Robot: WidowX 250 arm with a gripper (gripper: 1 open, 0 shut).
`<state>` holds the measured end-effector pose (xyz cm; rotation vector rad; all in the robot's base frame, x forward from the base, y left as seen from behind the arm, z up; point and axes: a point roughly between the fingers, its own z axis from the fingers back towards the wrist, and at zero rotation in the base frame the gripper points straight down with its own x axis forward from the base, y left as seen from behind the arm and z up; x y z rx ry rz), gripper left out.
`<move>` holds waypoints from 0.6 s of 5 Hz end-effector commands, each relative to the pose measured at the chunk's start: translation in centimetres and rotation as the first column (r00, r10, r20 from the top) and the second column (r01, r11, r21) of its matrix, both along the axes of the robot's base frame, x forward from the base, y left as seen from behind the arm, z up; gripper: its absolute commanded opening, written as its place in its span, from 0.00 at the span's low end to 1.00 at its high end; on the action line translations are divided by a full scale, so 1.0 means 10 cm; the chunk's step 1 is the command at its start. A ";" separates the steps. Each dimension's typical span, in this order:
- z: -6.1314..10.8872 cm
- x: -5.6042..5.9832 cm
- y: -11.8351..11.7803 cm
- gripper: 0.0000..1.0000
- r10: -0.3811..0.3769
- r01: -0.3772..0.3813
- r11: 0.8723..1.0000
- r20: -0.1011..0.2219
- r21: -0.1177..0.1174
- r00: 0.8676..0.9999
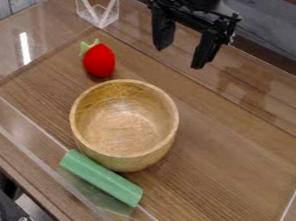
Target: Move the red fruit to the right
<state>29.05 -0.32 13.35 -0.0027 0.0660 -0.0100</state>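
- One gap decides this move, and it runs sideways: the red fruit lies to the left of the gripper in the camera view, and a little nearer to us.
- Up at the back, the gripper hangs pointing straight down, jaws spread wide and nothing between them. It's clear of the table and empty.
- Now the fruit. It sits on the wooden table in the left part of the scene, resting on the surface, with nothing touching it.
- Its green leafy top points up and to the left, so its long axis looks tilted that way. How it's really lying is hard to tell at this size.
- Just below the fruit, toward us, sits the wooden bowl. Close, but apart from it as far as I can see.
- Nearer still lies the green block, close under the bowl's front rim and well away from the action.
- My read: the approach hasn't started. The gripper would need to travel left, come toward us a touch, then drop.
- The bowl rim beside the fruit is the thing to watch, since wide jaws coming down there could clip it.
- On the right, the table lies bare, so the carry across looks unobstructed.
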 end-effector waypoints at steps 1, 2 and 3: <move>-0.09 -0.04 0.09 1.00 0.027 -0.027 1.000 -0.019 -0.001 0.999; -0.07 0.04 0.34 1.00 0.161 -0.161 0.987 -0.004 0.003 0.987; -0.05 0.13 0.61 1.00 0.250 -0.250 0.968 0.028 0.002 0.968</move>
